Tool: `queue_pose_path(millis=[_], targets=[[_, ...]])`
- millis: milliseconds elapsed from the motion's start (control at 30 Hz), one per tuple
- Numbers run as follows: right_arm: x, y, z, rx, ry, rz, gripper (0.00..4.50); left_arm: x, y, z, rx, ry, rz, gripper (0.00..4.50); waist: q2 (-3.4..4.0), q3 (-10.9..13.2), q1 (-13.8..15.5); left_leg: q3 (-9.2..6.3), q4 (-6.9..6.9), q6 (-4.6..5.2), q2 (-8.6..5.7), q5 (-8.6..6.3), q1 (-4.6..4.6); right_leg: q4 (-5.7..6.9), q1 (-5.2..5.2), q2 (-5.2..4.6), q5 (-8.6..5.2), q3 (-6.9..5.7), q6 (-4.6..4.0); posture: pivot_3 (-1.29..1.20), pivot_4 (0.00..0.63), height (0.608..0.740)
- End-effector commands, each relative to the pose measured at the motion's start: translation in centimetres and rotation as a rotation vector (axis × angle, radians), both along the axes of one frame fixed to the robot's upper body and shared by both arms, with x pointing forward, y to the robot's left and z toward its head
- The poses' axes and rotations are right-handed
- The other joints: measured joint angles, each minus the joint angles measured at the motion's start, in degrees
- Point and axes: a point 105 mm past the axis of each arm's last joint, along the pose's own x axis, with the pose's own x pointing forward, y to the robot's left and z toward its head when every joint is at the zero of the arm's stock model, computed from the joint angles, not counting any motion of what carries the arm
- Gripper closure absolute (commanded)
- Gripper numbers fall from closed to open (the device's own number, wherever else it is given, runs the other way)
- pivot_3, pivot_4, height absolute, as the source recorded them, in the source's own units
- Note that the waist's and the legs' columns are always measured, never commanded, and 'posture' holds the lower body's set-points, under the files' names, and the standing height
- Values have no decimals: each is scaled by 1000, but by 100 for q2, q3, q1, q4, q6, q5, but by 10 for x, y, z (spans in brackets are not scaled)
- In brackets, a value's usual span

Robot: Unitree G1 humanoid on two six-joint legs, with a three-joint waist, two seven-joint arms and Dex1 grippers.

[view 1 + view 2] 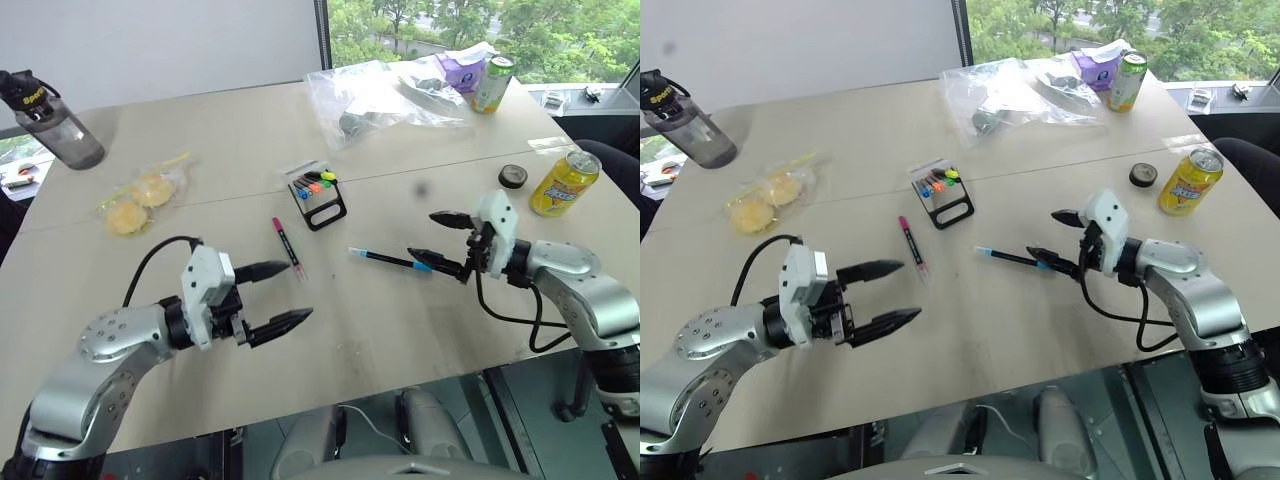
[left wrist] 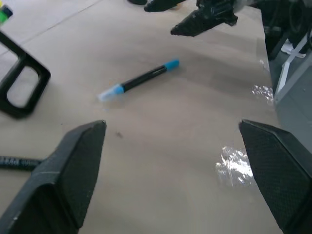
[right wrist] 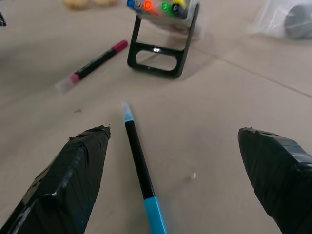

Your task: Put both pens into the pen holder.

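Observation:
The black pen holder [image 1: 322, 205], with short colourful markers in it, stands mid-table. The magenta-capped pen [image 1: 287, 247] lies on the table just in front of it. To its right lies the black pen with light blue ends [image 1: 390, 260]. My right gripper [image 1: 421, 234] is open, hovering at this pen's right end and pointing left along it. In the right wrist view the same pen [image 3: 139, 165] lies on the table between the spread fingers. My left gripper [image 1: 298, 290] is open and empty, near the front of the table, just below the magenta pen.
A water bottle [image 1: 55, 120] stands at the far left, with a bag of yellow food [image 1: 140, 198] nearer. A clear plastic bag [image 1: 385, 95] and a green can [image 1: 492, 82] sit at the back. A yellow can [image 1: 563, 183] and a small black disc [image 1: 513, 176] sit at the right.

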Motion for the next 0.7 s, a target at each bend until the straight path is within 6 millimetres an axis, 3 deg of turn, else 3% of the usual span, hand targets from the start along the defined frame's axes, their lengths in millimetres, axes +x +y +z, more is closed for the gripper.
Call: queue_pose_path(millis=[33,267,367,500,600,633,700], targets=[[8,1,-6,-86,30,-3,25,-3,1,8,13,-37,-5,0,-3,1,27,-3,0,0,0,0,-1,-1,0,0,0,-3,0,0,150,740],[-2,5,-30,-173,140,81,25,-10,3,8,7,-18,-6,0,-6,0,106,-6,0,0,0,0,-9,-9,-2,-3,0,-7,-1,0,150,740],[-3,1,-39,-208,153,77,827,-13,1,7,0,0,-27,0,-7,0,106,-8,0,0,0,0,-13,-11,-4,-4,0,-9,-1,0,150,740],[-6,-1,-37,-195,156,69,2288,-17,-1,3,4,41,-56,0,-7,0,102,-8,0,0,0,0,-12,-10,-4,-3,0,-9,-1,0,150,740],[-8,-4,-39,-208,150,64,4008,-16,-1,3,7,38,-61,0,-7,-1,102,-9,0,0,0,0,-12,-11,-4,-3,0,-10,-1,0,150,740],[-9,-4,-38,-200,150,66,4319,-14,-1,4,6,34,-63,0,-7,-1,103,-9,0,0,0,0,-12,-10,-4,-3,0,-10,-1,0,150,740],[-11,-2,-32,-141,158,61,4433,-13,-2,6,1,28,-67,0,-9,-1,114,-9,0,0,0,0,-12,-11,-3,-3,0,-10,-1,0,150,740]])
